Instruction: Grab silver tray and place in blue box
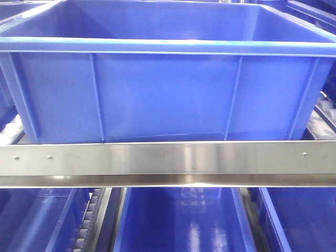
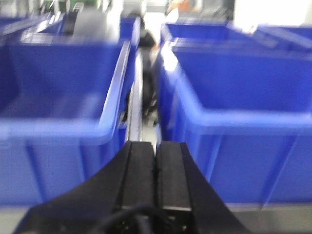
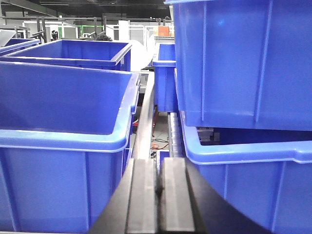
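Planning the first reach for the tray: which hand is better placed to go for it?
Cannot favour either: no silver tray shows in any view. Left hand and right hand are both shut, empty, each aimed at a gap between blue crates. The front view shows a blue box behind a steel rail.

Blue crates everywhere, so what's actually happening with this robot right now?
Nothing is being handled yet. The left gripper and right gripper are both shut and empty, held between rows of crates. A large bright blue plastic crate sits behind a steel rail. No silver tray is visible in any view.
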